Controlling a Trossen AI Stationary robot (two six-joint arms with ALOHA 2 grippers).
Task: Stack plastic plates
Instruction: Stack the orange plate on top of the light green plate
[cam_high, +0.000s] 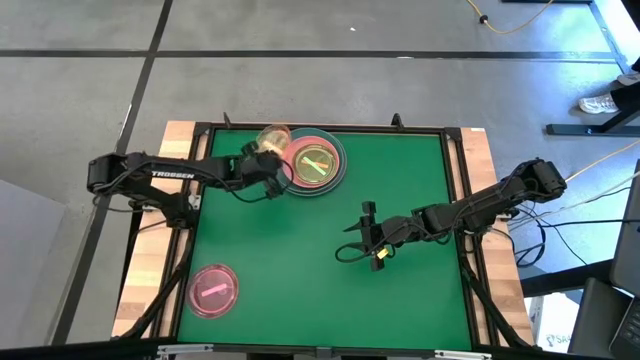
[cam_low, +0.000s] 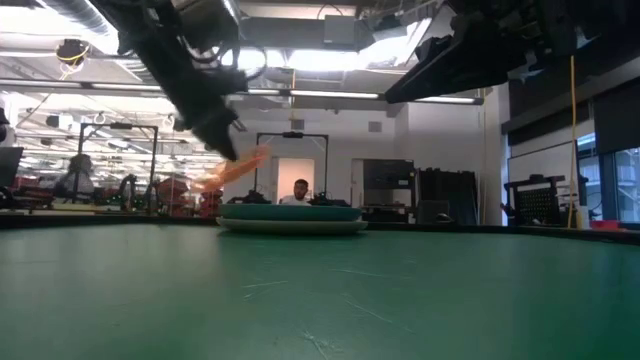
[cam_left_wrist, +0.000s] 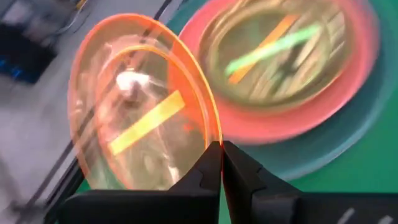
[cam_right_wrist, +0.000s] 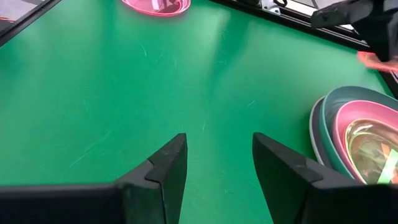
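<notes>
The counter (cam_high: 300, 260) fills the lower middle of the high view: a green mat edged by a black frame, with pale wooden boards (cam_high: 170, 180) showing along its left and right sides. Around it lies a grey concrete floor (cam_high: 330, 90) crossed by dark lines. A yellow cable (cam_high: 540, 20) runs across the floor at the upper right, and a white shoe (cam_high: 598, 104) shows at the right edge. In the low view, ceiling lights (cam_low: 330, 60) glow bright across the top. A person (cam_low: 301, 190) sits at the centre, far behind the counter, before a lit doorway (cam_low: 292, 170). Dark cabinets (cam_low: 440, 198) stand to the right, and windows (cam_low: 610, 180) line the right edge.
</notes>
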